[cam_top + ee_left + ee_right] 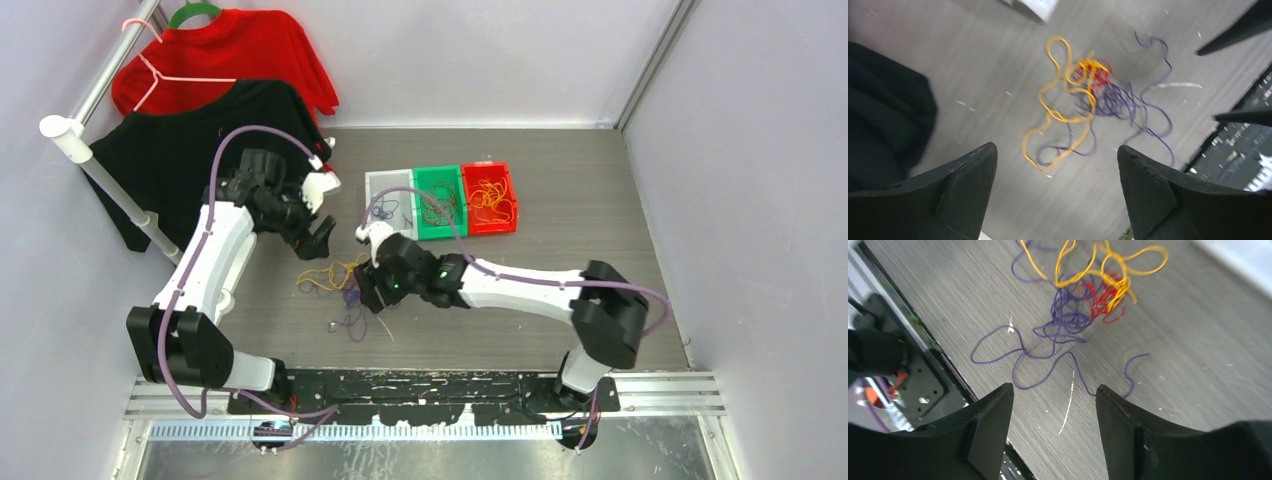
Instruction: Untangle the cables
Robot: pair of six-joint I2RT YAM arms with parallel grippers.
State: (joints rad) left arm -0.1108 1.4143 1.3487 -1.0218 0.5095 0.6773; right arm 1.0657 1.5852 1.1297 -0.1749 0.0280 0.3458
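Note:
The cables [330, 280] lie in a loose tangle on the grey table between my two grippers. In the left wrist view an orange cable [1068, 90] loops around a small red knot [1094, 75], and purple strands [1128, 105] spread to the right. My left gripper [1055, 155] hangs open above the table just short of the tangle, nothing between its fingers. My right gripper [1054, 388] is open too, above a trailing purple cable [1048, 355], with the orange cable [1108, 265] and red cable [1100, 300] further off. From above, the left gripper [320, 235] and right gripper [370, 295] flank the heap.
Three small bins stand behind the tangle: a grey bin [390, 195], a green bin [438, 200] and a red bin [490, 197], with cables in them. A red shirt [240, 55] and a black shirt [170, 160] hang on a rail at the far left. The black base plate [923, 385] borders the near edge.

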